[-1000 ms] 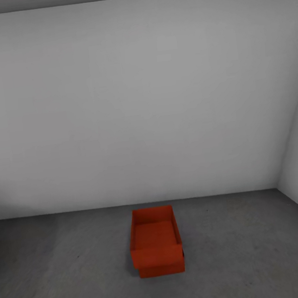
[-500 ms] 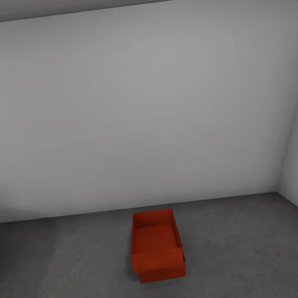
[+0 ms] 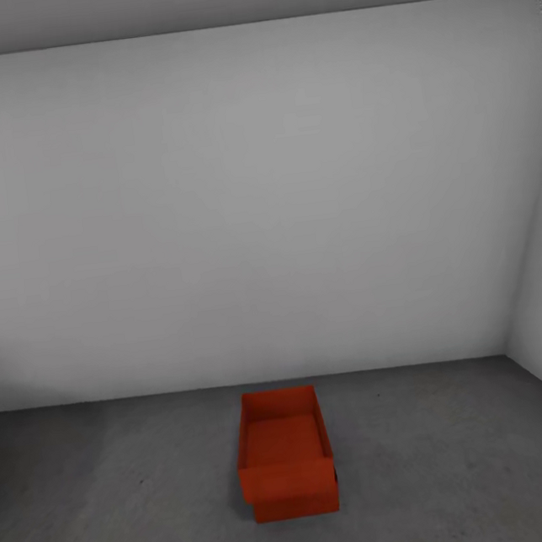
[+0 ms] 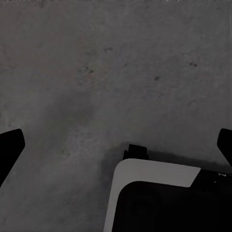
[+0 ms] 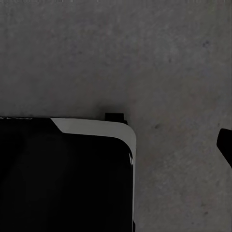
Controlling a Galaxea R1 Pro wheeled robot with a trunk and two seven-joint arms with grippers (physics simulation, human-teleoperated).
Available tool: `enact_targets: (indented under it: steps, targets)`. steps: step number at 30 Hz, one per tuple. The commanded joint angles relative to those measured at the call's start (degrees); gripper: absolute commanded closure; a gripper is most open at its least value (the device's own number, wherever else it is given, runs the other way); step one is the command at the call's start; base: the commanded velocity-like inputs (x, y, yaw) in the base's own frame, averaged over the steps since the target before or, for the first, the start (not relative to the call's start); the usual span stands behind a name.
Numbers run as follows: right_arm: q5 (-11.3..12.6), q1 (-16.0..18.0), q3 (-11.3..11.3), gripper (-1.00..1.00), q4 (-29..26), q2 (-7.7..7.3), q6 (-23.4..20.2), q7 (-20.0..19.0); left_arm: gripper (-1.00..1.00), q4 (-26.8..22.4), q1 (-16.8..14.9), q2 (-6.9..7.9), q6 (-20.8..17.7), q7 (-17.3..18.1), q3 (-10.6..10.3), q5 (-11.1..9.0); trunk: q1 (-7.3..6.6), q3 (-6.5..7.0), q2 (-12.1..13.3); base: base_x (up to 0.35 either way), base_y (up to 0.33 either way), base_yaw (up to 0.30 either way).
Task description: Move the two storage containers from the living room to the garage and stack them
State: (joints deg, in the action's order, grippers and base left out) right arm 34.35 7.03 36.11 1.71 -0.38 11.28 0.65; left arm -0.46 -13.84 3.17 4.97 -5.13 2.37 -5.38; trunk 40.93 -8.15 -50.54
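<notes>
stacked containers (image 3: 285, 454) on the floor (image 3: 446, 453), far from both fingers.

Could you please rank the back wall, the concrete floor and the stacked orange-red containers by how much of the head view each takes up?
1. back wall
2. concrete floor
3. stacked containers, smallest by far

A bare garage; plain white walls (image 3: 254, 205); mottled grey concrete floor (image 3: 446, 453)

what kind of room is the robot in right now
Probably a garage or bare utility room: mottled dark grey concrete floor, plain white walls, and two stacked orange-red storage containers standing on it.
</notes>
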Motion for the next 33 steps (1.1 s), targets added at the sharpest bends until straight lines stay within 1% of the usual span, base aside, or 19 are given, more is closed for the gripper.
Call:
enact_targets:
  steps: [1,21,33]
  targets:
    - [0.3,0.1,0.5,-1.0,0.1,0.03,0.2,0.1,-1.0,0.1,0.0,0.0,0.2,0.0,0.2,-0.5,0.01,0.01,-0.1,0.0,0.0,0.0]
    - [0.3,0.1,0.5,-1.0,0.1,0.03,0.2,0.1,-1.0,0.1,0.0,0.0,0.2,0.0,0.2,-0.5,0.01,1.82,-0.1,0.0,0.0,0.0]
    - [0.3,0.1,0.4,-1.0,0.1,-0.28,0.2,0.1,-1.0,0.1,0.0,0.0,0.2,0.0,0.2,-0.5,0.01,1.98,-0.1,0.0,0.0,0.0]
